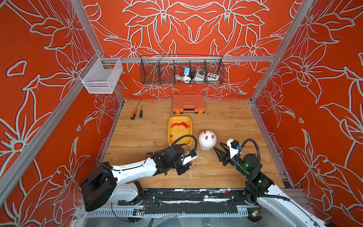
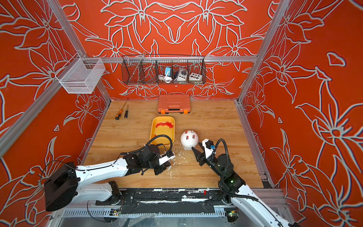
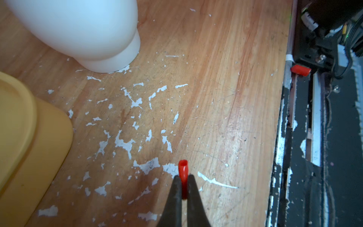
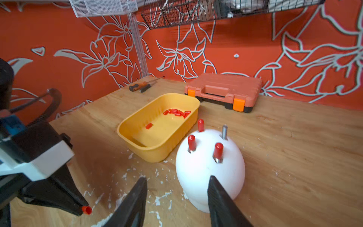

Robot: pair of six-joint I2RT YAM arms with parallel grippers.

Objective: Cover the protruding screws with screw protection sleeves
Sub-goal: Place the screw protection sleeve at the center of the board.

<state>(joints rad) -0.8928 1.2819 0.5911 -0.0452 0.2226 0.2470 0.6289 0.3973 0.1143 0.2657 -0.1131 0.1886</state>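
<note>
left end effector [image 3: 183, 176] is clamping a sleeve [image 3: 183, 168], axis along the jaws, open end leading. bare screw [image 4: 224, 132] is standing upright on the dome's [image 4: 208, 173] far right. right end effector [image 4: 177, 177] is sitting jaws apart, nearer it.

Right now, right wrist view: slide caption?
White dome: three capped studs, one bare stud; left gripper pinches the next sleeve, right gripper open.

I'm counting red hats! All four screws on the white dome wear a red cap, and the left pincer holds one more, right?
Only three wear caps; the right wrist view shows one screw bare on the white dome. The left pincer does hold one more red cap.
</note>
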